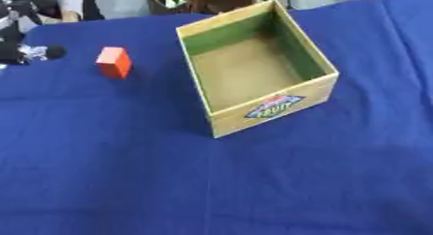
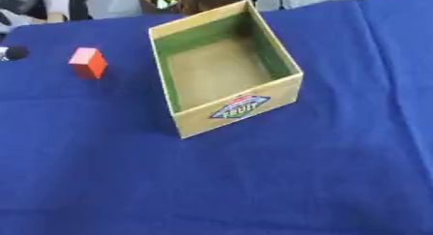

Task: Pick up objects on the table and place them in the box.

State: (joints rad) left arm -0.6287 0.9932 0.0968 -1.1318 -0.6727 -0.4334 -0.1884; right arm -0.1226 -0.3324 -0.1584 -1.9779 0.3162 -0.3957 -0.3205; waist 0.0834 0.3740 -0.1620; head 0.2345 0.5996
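Table (image 1: 253, 190) covered edge to edge in a blue cloth (image 2: 321, 171), a few soft creases, even overhead light, no hard shadows. Beyond the far edge: pale grey floor (image 1: 127, 4), a brown open carton (image 1: 222, 3) with clutter just beside it. Rest of the room out of frame.

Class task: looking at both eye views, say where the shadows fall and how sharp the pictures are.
Left eye view: the box casts a shadow on the cloth to its left; the orange block casts one to its right. Right eye view: the box label is soft, only partly readable; both views are slightly blurred, no glare.
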